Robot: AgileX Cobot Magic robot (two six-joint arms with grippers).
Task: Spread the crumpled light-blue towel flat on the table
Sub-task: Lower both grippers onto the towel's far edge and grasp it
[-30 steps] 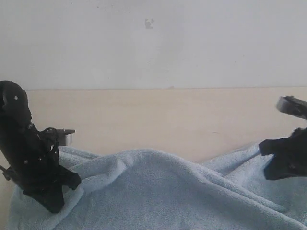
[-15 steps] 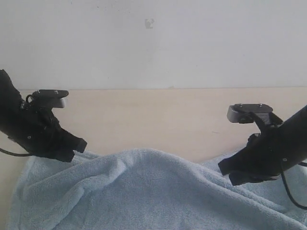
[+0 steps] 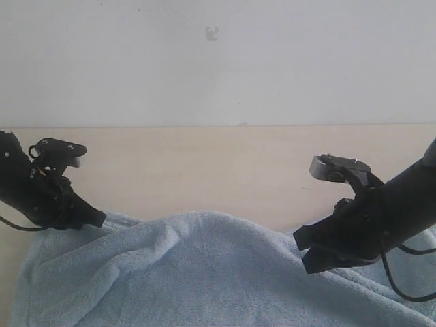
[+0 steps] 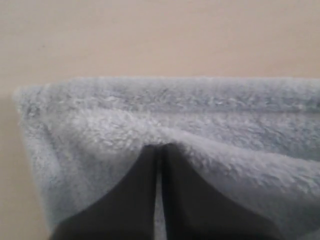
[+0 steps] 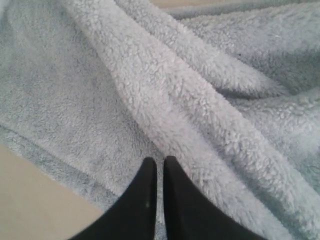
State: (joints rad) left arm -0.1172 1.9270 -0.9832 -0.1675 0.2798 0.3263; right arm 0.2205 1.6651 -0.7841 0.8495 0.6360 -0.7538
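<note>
One small grey mark (image 3: 212,33) at twelve o'clock on the white wall (image 3: 306,68), too blurred to read as writing or label.

One towel (image 3: 204,272), pale light-blue and fluffy. Lies rumpled at six o'clock in the exterior view, on the near part of the one pale beige surface (image 3: 204,163). Rises in a broad rounded hump at the middle, with long soft folds falling away toward five and seven o'clock. Stops well short of the wall, with a wide strip of surface showing beyond it.

Two black hands, one per arm.

Left hand (image 3: 95,219) at nine o'clock, low, tip touching the towel's far left edge. In the left wrist view, fingers (image 4: 125,200) pressed together, cloth puckered around the tips and pinched there: clamped on the towel.

Right hand (image 3: 306,255) at four o'clock, pointing toward nine, over the towel's right side. In the right wrist view, fingers (image 5: 190,210) together but for a thin slit, tips against a thick fold of fleece. No cloth caught between them.

Two camera housings as well: left housing (image 3: 65,148) just above the left hand, right housing (image 3: 335,167) just above the right hand.
</note>
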